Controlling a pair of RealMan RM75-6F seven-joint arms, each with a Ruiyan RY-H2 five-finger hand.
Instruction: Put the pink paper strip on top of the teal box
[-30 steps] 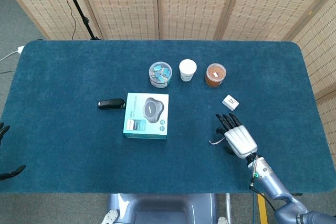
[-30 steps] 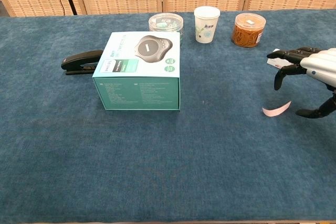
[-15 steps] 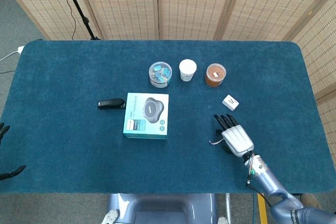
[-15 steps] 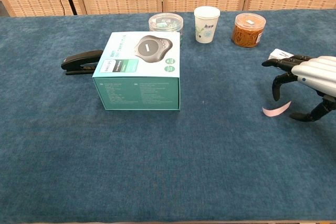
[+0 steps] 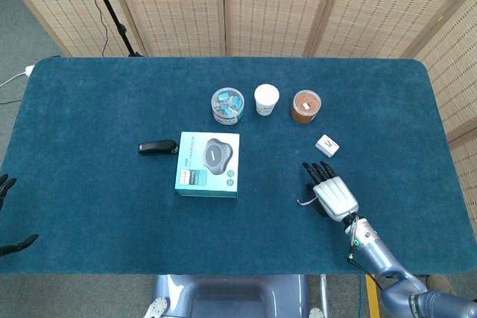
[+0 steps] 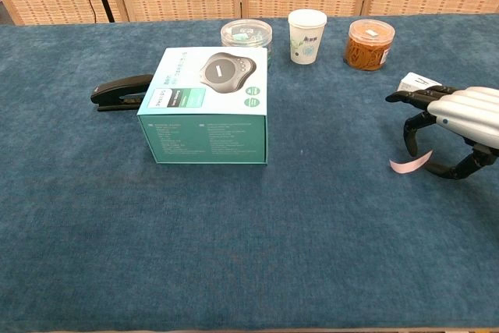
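From the head view, the right hand [image 5: 332, 193] hovers low over the table [image 5: 89, 147] with its fingers spread and arched, holding nothing. The pink paper strip [image 5: 304, 201] lies just beside the hand's thumb side, mostly in view. Well off past the thumb side sits the teal box [image 5: 208, 164], with a black stapler [image 5: 158, 147] just beyond it. Ahead of the fingertips lies a small white box [image 5: 327, 145], and farther ahead stand a white cup [image 5: 266, 99], a brown-filled jar [image 5: 305, 106] and a jar of clips [image 5: 227, 106]. The left hand [image 5: 7, 214] shows only as dark fingertips at the frame's edge; whether it is spread or curled I cannot tell.

From the chest view, the strip [image 6: 411, 163] lies on the cloth, directly under the right hand's [image 6: 452, 134] curved fingers [image 6: 411, 129], one end curling upward and not yet touched. It looks very light, thin and floppy, apt to slide on the nap or crumple, so a gentle pinch at the raised end seems best. Between the hand and the box [image 6: 207, 107] the cloth is bare, and the box top is flat and broad, though a light strip could drift off when released.
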